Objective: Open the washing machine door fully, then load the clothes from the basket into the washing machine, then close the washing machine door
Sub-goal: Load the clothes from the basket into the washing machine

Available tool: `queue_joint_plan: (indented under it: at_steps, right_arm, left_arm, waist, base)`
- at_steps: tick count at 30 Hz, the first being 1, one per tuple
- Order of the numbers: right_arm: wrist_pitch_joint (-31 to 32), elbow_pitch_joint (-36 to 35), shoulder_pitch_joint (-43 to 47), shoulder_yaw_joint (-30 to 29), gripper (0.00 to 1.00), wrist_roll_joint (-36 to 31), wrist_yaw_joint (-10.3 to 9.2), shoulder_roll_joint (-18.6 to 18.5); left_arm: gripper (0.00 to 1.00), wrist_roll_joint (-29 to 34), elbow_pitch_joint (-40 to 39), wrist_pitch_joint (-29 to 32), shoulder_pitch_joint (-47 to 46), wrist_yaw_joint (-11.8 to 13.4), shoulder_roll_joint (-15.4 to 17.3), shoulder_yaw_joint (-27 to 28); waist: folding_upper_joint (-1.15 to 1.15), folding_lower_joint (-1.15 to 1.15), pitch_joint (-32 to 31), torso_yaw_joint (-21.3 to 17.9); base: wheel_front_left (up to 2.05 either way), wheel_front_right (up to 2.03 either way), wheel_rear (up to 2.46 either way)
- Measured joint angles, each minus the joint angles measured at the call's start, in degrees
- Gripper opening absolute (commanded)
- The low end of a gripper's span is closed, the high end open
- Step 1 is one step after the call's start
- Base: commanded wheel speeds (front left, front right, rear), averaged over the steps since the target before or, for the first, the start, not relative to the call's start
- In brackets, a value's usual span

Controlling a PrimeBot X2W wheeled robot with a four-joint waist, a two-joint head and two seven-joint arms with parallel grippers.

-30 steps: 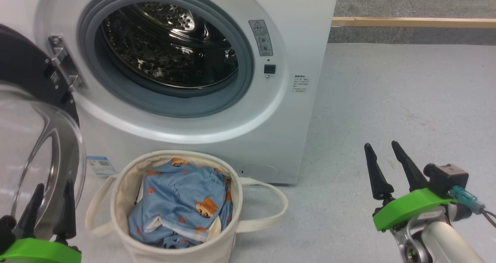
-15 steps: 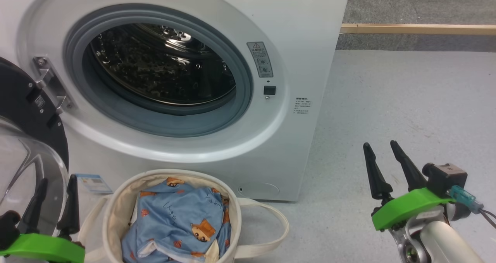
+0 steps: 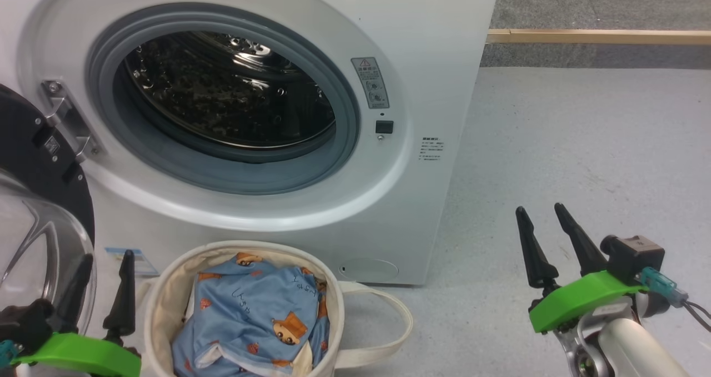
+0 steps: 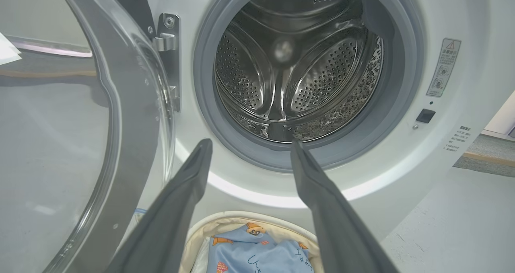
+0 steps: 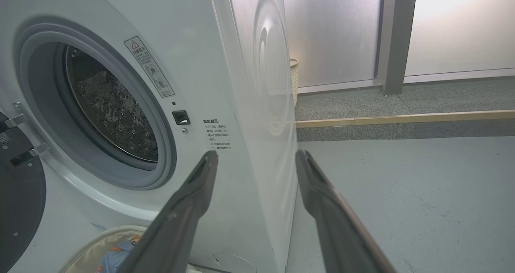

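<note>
Clothes in the basket, door open.
The clothes (image 3: 250, 316) lie in the basket (image 3: 161, 310), just in front of the washing machine (image 3: 433, 88). The washing machine door (image 3: 33, 160) stands open at the machine's left side. The left pincer (image 3: 107, 256) is before this door and the right pincer (image 3: 539, 209) is beyond the machine's right corner. The 2 are wide open and empty.

Empty, wide-apart right gripper (image 5: 256, 154) before the washing machine (image 5: 193, 64), perhaps the basket (image 5: 86, 251) rim low left.
</note>
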Motion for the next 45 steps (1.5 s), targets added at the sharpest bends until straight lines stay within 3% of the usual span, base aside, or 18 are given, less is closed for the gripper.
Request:
queue_joint_plan:
  at_steps: [22, 29, 32, 45]
  right_arm:
    - [0.0, 0.23, -0.03, 0.85, 1.0, 0.07, 0.0, 0.92]
    - [0.01, 0.23, -0.47, 0.85, 1.0, 0.05, 0.0, 1.26]
    - [0.0, 0.14, -1.66, 0.86, 1.0, 0.04, 0.0, 1.35]
    - [0.0, -1.09, -4.61, 1.19, 1.0, -0.8, 0.0, 1.42]
  left_arm:
    - [1.0, -2.36, 0.63, 0.01, -2.38, -0.32, -1.68, -0.8]
    - [1.0, 0.78, 0.92, 0.01, -3.98, 2.64, -2.41, -2.76]
    - [1.0, 2.04, 2.02, 0.01, -5.44, 2.59, -3.16, -3.77]
    - [1.0, 1.25, 19.0, 0.0, -12.83, 0.02, -6.25, -6.2]
  waist:
    - [0.0, 0.0, 1.6, -1.07]
    - [0.0, 0.0, 3.3, -1.36]
    - [0.0, 0.0, 4.41, -1.61]
    - [0.0, 0.01, 10.18, -3.98]
  base:
    - [0.0, 0.0, 0.0]
    - [0.0, 0.0, 0.0]
    - [0.0, 0.0, 0.0]
    - [0.0, 0.0, 0.0]
